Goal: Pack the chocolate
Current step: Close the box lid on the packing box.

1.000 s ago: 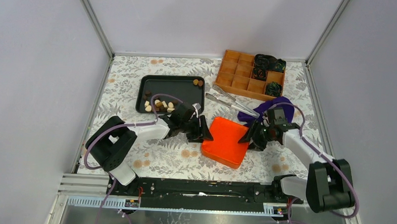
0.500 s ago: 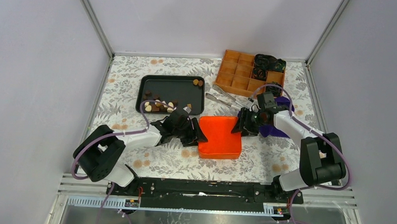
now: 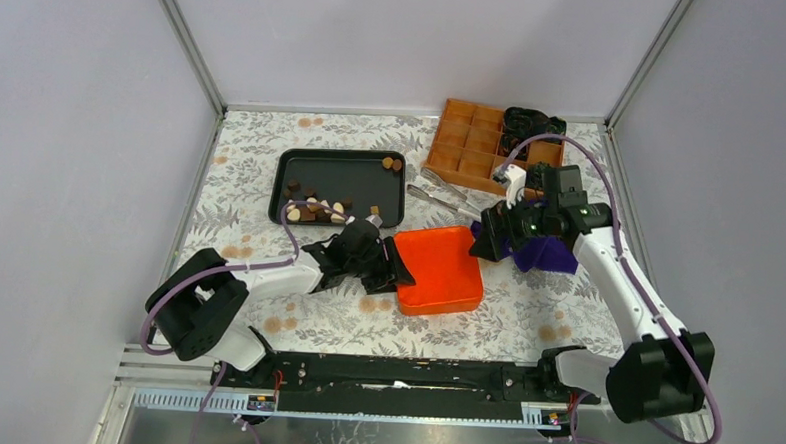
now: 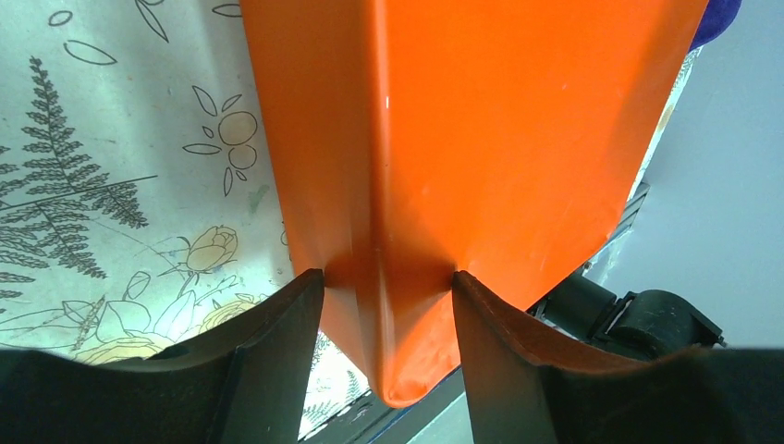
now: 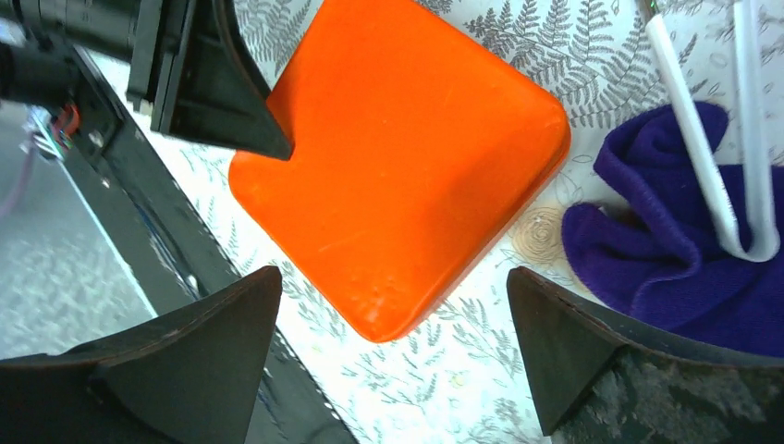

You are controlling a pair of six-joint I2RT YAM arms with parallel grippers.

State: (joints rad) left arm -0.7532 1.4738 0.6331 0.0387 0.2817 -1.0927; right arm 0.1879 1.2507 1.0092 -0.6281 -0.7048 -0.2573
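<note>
The orange tray (image 4: 518,139) pinched between the jaws of the left gripper (image 4: 388,287) looks like smooth moulded plastic with a soft sheen, and the jaws themselves are matt black plastic with a fine grain. Beneath the spread jaws of the right gripper (image 5: 393,277) the tabletop (image 5: 601,65) has a flat, matt covering printed with ferns and flowers; close by one of those jaws lies a purple cloth (image 5: 666,259), plush and napped, crossed by the matt, whitish handles of metal tongs (image 5: 689,139).

orange tray (image 3: 445,272) near purple cloth (image 3: 546,254); metal tongs (image 3: 436,196) beyond
</note>
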